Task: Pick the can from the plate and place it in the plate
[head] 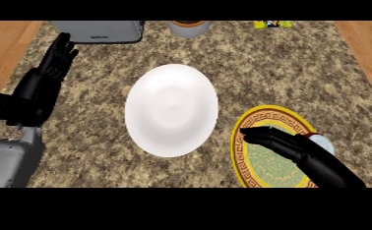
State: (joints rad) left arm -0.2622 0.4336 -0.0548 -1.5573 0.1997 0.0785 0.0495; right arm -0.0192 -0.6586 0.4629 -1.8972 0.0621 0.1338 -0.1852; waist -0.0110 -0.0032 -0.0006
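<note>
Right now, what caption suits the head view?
Right hand across the yellow-rimmed plate, mostly hiding the can; white plate at centre; left hand resting open at left.

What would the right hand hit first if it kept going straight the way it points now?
The black right hand points up-left, so past the yellow-rimmed patterned plate, probably the round white plate; its height above the counter is unclear.

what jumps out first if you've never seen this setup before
The big white plate in the middle of the speckled counter grabs the eye first. Next comes the yellow-rimmed plate at lower right, with the black right hand across it and a can peeking out behind. The left hand rests open at the left edge.
</note>
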